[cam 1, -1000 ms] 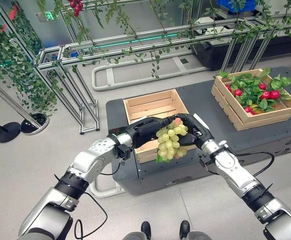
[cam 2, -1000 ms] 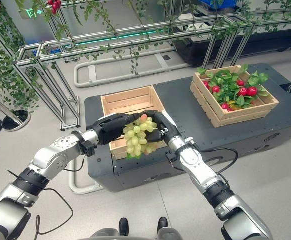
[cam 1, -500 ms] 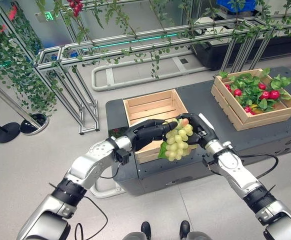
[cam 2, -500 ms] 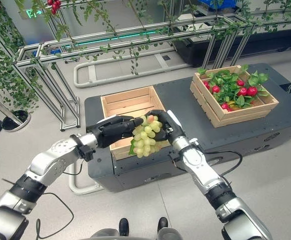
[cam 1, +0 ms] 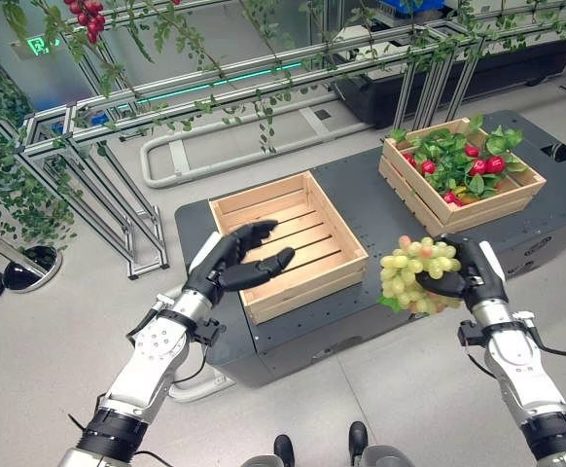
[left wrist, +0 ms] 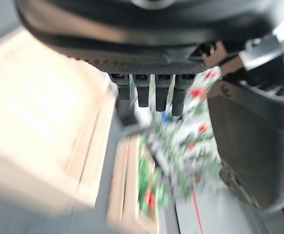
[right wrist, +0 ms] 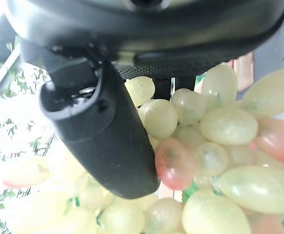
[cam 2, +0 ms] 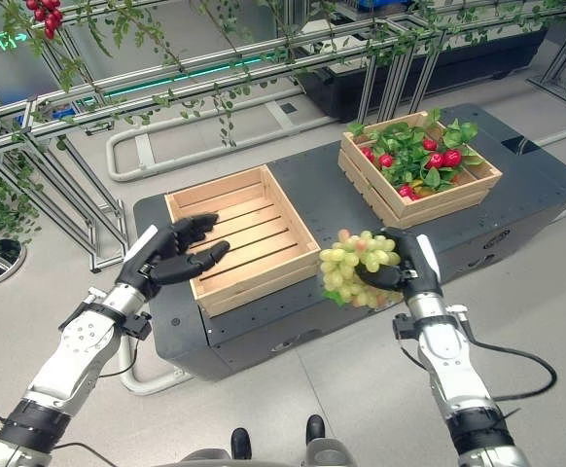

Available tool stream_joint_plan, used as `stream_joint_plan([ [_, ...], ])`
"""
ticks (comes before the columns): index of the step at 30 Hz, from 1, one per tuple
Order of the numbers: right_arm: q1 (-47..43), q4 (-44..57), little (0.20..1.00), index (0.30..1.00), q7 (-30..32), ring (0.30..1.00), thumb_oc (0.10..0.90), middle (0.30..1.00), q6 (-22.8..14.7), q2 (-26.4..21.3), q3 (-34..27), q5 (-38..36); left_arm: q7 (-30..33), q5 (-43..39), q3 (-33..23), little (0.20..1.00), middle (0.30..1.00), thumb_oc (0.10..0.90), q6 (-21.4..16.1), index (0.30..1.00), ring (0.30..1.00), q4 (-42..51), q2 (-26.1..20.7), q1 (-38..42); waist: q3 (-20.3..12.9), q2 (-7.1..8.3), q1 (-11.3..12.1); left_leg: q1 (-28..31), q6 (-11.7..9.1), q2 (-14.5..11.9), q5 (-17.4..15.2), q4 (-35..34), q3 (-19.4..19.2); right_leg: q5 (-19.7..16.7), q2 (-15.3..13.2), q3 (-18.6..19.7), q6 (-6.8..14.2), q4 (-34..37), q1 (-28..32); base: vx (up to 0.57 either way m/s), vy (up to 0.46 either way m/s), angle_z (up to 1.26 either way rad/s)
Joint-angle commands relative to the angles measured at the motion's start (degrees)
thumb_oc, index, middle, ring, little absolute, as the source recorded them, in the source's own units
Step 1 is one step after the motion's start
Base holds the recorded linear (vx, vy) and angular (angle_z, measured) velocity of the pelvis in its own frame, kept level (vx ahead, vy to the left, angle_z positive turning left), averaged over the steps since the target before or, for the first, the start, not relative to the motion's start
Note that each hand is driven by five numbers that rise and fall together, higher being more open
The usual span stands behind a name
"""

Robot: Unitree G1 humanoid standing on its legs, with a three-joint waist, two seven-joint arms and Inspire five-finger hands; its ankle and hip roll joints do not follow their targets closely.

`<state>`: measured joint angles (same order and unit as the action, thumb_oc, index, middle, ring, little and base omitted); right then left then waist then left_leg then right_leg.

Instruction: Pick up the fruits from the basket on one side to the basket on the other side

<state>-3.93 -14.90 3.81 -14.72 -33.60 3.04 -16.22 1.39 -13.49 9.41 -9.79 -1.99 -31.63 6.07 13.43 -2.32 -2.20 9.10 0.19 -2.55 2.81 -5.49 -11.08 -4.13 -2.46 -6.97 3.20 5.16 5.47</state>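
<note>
Green grapes (cam 1: 416, 273), shared between both hands a second ago, are now gripped by the right hand (cam 1: 470, 276) alone, off the platform's (cam 1: 380, 209) front edge. In the right eye view, the left hand (cam 2: 171, 255) is held spread over the empty crate (cam 2: 239, 236); the fruit crate (cam 2: 419, 175) is probably the destination. Curled fingers around the bunch are confirmed in the right wrist view.

Right hand (cam 2: 411, 273) grips grape bunch (cam 2: 358, 265) off platform edge; left hand (cam 2: 171, 255) open beside empty crate (cam 2: 239, 236).

A dark flat-topped platform (cam 1: 366, 209) carries two slatted wooden crates: one empty (cam 1: 288, 243), one holding leafy red fruit (cam 1: 461, 177).
</note>
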Motion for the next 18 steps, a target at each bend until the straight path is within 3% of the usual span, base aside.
stream_joint_plan([
  [1, -3.34, 6.88, 0.3, 0.3, 4.04, 0.3, 0.4, 0.3, -12.96, 0.34, -3.89, -3.18, 8.1, 1.79, -2.44, 0.9, 0.9, 0.8, -9.46, 0.9, 0.9, -3.3, 0.87, 3.6, -4.97, 3.06, 0.05, 0.94, -2.39, -1.88, -8.06, 0.49, 2.09, 5.24, -3.9, -0.76, 2.95, -0.16, 1.76, -0.05, -0.119, 0.06],
  [5, 2.53, 9.57, 0.3, 0.3, 2.99, 0.3, 0.4, 0.3, -15.57, 5.15, -5.36, -7.27, 2.08, -11.11, -2.88, 0.9, 0.9, 0.8, -8.88, 0.9, 0.9, -6.53, 6.78, -3.62, -4.69, 4.04, -0.39, 0.7, -2.25, -2.14, -8.05, 0.49, 2.04, 4.97, -3.53, -0.35, 2.72, -0.16, 1.28, -0.01, -0.1, 0.02],
  [8, 5.36, 10.77, 0.3, 0.3, 2.39, 0.3, 0.4, 0.3, -18.32, 9.61, -5.22, -10.74, -1.41, -13.33, 0.39, 0.9, 0.9, 0.8, -12.68, 0.9, 0.9, -10.32, 10.91, -8.96, -4.38, 4.55, -0.77, 0.89, -2.07, -2.48, -8.24, 0.49, 1.04, 4.69, -3.28, 0.02, 2.69, -0.16, 1.02, -0.02, -0.136, -0.05],
  [14, 7.79, 11.2, 0.3, 0.3, 3.39, 0.3, 0.4, 0.3, -19.37, 12.53, -3.42, -12.02, -11.85, -20.98, 3.54, 0.9, 0.9, 0.8, -17.45, 0.9, 0.9, -9.92, 12.2, -11.52, -4.45, 4.8, -2.22, 1.83, -2.03, -3.51, -8.7, 0.49, -2.06, 4.72, -2.13, 2.16, 2.43, -0.16, 0.3, -0.05, -0.175, -0.06],
  [18, 6.71, 7.01, 0.3, 0.3, 2.63, 0.3, 0.4, 0.3, -17.82, 13.55, -1.35, -14.07, -12.55, -22.35, 5.57, 0.9, 0.9, 0.8, -17.83, 0.9, 0.9, -11.44, 11.94, -7.54, -4.88, 4.93, -3.75, 3.18, -2.62, -4.49, -8.29, 0.49, -4.75, 4.83, -0.51, 4.5, 1.48, -0.16, 0.29, -0.06, -0.181, -0.28],
])
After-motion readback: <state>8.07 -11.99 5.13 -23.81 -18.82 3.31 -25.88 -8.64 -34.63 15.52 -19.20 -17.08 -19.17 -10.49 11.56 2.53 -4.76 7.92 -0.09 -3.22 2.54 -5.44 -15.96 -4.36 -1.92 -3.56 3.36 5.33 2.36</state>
